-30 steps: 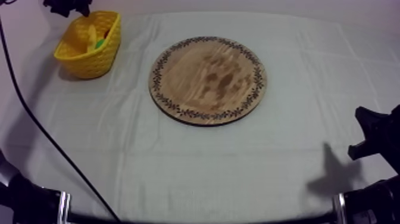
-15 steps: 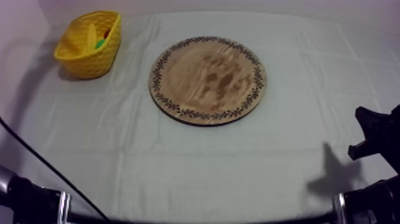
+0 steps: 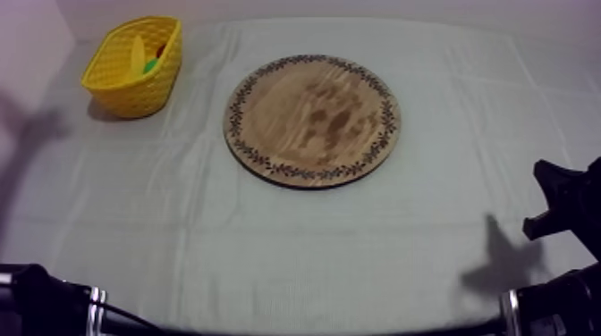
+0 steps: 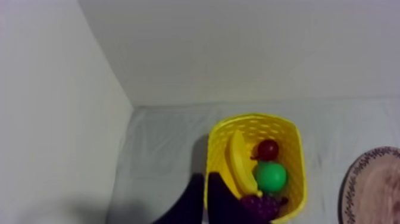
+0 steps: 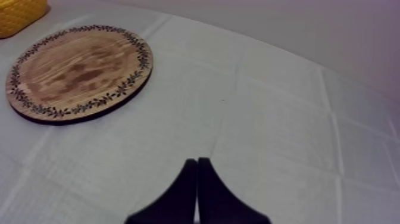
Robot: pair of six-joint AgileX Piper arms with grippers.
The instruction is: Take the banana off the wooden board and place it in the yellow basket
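Observation:
The banana [image 4: 238, 164] lies inside the yellow basket [image 4: 256, 119], along its wall, beside a small red fruit [image 4: 268, 149], a round green fruit [image 4: 271, 177] and dark grapes [image 4: 262, 205]. My left gripper [image 4: 207, 199] is high up, back from the basket, shut as a narrow wedge with nothing in it. From above, the basket [image 3: 143, 94] stands at the far left with the banana [image 3: 138, 54] in it. The wooden board [image 3: 311, 121] is bare. My right gripper [image 5: 197, 173] is shut on nothing, low over the cloth near the board [image 5: 77, 71].
My right gripper [image 3: 547, 198] sits at the right edge of the table, with the left arm's base [image 3: 36, 304] at the lower left. A pale wall rises behind and to the left of the basket. Open cloth lies between basket and board.
My left arm, which was over the basket a second ago, has drawn back out of the top view. Its fingers have gone from open to shut. The right arm has not moved.

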